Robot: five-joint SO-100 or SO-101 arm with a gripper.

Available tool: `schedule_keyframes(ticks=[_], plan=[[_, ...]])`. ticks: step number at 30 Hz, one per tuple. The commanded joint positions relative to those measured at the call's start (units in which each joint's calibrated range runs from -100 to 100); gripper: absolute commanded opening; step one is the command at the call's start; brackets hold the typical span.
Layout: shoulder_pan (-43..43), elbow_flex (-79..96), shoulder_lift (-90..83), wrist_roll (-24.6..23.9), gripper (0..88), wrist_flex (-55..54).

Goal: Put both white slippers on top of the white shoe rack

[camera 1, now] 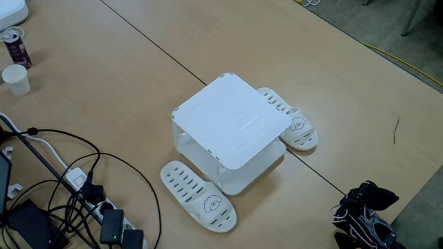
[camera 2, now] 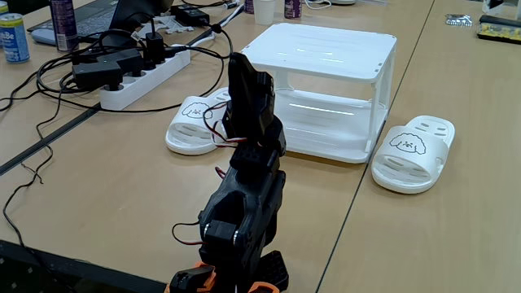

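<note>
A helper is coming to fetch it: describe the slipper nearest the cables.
Find the white shoe rack mid-table in a fixed view. The slipper lies at its lower-left corner, toward the black cables. Unlike its twin, partly tucked behind the rack, it lies fully exposed.

Wooden table bears rack, 2 slippers, cables.

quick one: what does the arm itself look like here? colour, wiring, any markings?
The arm is all black, built from blocky plastic segments, with orange parts at its base. Thin red, black and white wires loop loosely along its joints. No markings are readable. In a fixed view, it shows as a black mass with white wires at the lower right corner. The gripper's fingers can't be made out.
</note>
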Motion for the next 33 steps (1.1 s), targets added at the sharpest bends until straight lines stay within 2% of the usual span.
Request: schedule_keyframes(ticks=[1,22,27,33], plan=[[0.2,0.4,0.3,0.4,0.7,-0.3],[0.3,0.4,1.3,0.4,0.7,1.6],[0.4,-4.3,1.7,0.4,0.7,19.4],[0.4,-24.1,1.8,0.4,0.7,58.8]])
